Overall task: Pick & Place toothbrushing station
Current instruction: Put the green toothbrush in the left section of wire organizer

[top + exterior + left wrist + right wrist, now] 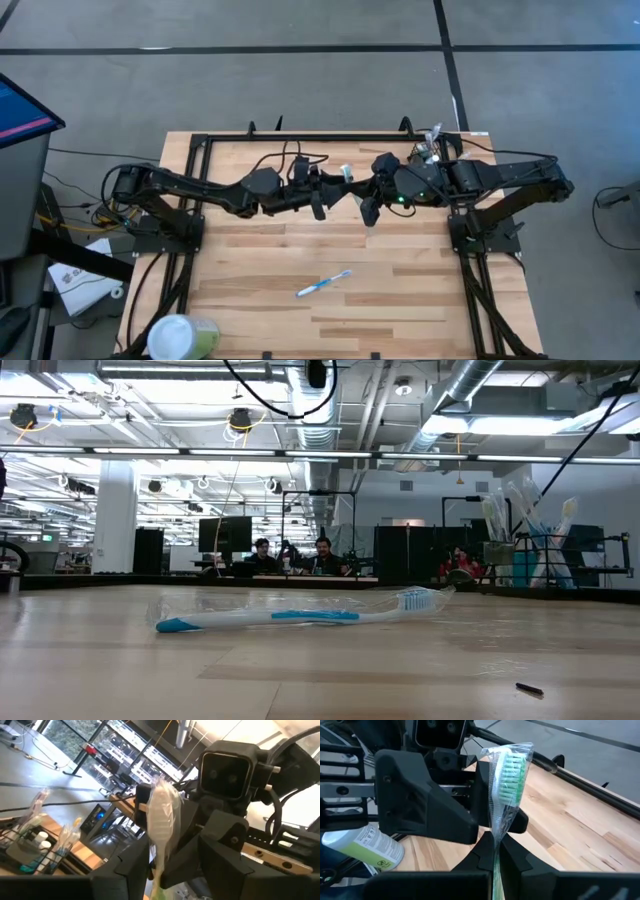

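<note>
Fingers of right gripper pinch wrapped green toothbrush; left gripper still open, closing around it.

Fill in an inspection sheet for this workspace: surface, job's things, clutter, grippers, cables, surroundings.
Surface: wooden table, plank top.
Job's things: black holder with brushes in it, at a table corner beside the right arm.
Clutter: blue toothbrush lying loose mid-table; green-labelled container at a corner on the left arm's side.
Grippers: right gripper shut on wrapped toothbrush, above the table; left gripper at its head.
Cables: loops over the arms; tangle on the floor.
Surroundings: people at desks, far behind.
</note>
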`<action>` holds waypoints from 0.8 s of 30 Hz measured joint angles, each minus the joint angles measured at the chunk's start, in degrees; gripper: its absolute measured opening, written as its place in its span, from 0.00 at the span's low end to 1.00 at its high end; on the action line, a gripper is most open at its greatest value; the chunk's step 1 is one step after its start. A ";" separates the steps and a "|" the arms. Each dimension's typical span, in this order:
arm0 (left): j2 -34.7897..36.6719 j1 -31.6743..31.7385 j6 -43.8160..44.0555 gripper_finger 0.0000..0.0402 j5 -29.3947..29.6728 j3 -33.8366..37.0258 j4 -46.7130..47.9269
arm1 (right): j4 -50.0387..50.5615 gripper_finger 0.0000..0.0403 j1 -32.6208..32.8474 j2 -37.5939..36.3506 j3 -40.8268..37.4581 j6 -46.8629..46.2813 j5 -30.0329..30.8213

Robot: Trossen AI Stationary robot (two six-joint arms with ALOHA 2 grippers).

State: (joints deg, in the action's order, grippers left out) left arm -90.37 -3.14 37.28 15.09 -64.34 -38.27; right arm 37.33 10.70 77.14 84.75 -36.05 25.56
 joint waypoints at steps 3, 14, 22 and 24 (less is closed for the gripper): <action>0.00 0.00 0.00 0.39 0.00 0.00 -0.14 | 0.03 0.00 0.00 0.00 0.00 0.01 -0.02; 0.00 0.00 0.68 0.19 -0.12 0.04 0.08 | -0.05 0.00 0.11 -0.02 0.02 0.01 -0.15; 0.00 -0.11 0.66 0.03 -0.48 0.07 0.49 | 0.04 0.06 0.11 -0.04 0.04 -0.06 -0.46; -0.01 -0.11 0.64 0.02 -0.55 0.07 0.53 | 0.38 0.10 0.11 -0.04 0.04 -0.60 -0.48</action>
State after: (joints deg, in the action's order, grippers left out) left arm -90.38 -3.25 37.92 14.55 -64.27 -37.75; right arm 37.71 10.81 77.10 84.79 -36.65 25.08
